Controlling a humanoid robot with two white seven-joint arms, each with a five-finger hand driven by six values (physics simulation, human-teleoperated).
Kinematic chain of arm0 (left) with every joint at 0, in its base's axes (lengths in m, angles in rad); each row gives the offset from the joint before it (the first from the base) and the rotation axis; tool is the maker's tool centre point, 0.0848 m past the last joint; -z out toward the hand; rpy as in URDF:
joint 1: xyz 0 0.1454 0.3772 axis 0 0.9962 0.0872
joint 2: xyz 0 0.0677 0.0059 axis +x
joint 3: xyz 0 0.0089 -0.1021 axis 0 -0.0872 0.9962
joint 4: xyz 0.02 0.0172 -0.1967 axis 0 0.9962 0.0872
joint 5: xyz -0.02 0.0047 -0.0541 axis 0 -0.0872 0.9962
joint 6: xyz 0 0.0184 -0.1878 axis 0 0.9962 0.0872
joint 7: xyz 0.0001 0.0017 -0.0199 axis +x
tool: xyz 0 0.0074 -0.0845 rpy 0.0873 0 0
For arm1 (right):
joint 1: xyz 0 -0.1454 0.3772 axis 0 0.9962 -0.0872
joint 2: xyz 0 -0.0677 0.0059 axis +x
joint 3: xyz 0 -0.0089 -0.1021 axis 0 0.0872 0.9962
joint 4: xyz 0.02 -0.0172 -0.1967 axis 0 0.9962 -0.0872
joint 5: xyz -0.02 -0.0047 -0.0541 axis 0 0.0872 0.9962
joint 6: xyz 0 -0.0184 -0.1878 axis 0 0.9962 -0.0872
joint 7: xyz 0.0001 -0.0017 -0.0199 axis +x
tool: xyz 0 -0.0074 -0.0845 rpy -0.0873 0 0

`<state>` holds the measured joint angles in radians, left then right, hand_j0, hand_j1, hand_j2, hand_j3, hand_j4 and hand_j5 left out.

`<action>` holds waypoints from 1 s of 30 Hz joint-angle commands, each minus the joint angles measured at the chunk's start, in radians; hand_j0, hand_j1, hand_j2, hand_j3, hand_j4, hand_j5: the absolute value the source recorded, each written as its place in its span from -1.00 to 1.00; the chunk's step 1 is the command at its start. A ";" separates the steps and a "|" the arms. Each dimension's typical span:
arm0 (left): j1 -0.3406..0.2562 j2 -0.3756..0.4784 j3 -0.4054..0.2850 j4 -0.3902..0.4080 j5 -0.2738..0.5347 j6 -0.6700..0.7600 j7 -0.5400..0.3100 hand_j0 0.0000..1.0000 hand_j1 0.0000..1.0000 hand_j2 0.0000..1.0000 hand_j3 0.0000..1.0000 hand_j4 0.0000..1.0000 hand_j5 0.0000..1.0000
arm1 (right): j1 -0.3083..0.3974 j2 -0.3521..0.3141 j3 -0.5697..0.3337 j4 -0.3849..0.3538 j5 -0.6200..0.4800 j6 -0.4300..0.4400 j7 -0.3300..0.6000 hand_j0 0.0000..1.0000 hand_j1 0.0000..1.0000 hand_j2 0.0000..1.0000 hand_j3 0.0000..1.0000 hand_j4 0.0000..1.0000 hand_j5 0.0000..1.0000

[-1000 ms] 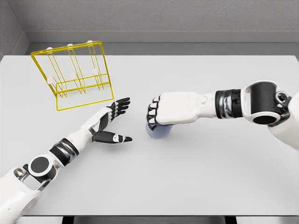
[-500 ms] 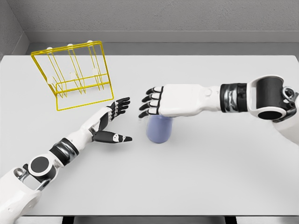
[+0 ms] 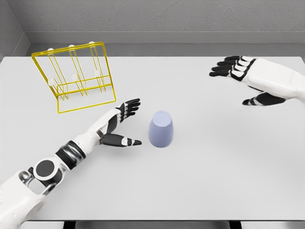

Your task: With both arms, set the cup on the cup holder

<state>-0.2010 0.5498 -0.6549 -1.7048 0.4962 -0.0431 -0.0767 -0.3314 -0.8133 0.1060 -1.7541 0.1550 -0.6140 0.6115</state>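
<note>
pale blue cup (image 3: 160,129): stands upside down on the table, near the middle, free of both hands.
table (image 3: 200,181): flat and white, carrying the cup and the rack.
yellow wire rack (image 3: 74,75): the cup holder, at the far left of the table, tilted backward, with white-tipped pegs along its top and middle; well apart from the cup.
left hand (image 3: 120,125): just left of the cup, not touching it; fingers stretched out and spread, thumb pointing toward the cup, holding nothing.
left arm: comes in from the lower left corner, lying low over the table.
right hand (image 3: 252,81): far right and toward the back, well apart from the cup; fingers extended to the left, thumb below, palm empty.
right arm: only the wrist shows, cut off by the right edge.
</note>
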 commanded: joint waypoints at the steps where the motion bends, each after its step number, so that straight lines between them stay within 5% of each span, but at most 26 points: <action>1: 0.000 -0.017 -0.008 -0.006 0.001 0.002 0.000 1.00 1.00 1.00 1.00 1.00 1.00 | 0.002 0.042 -0.049 0.002 -0.060 0.003 -0.001 1.00 1.00 1.00 1.00 1.00 1.00; 7: -0.020 -0.068 -0.023 -0.007 -0.001 0.077 0.000 1.00 1.00 1.00 1.00 1.00 1.00 | 0.029 0.101 -0.054 0.131 -0.011 0.003 -0.001 1.00 1.00 1.00 1.00 1.00 1.00; 30: -0.034 -0.134 -0.045 0.050 -0.004 0.101 0.000 1.00 1.00 1.00 1.00 1.00 1.00 | 0.029 0.125 -0.054 0.130 -0.009 0.003 -0.001 1.00 1.00 1.00 1.00 1.00 1.00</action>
<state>-0.2347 0.4167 -0.6976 -1.6602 0.4909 0.0584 -0.0767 -0.3022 -0.6877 0.0523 -1.6245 0.1531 -0.6139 0.6114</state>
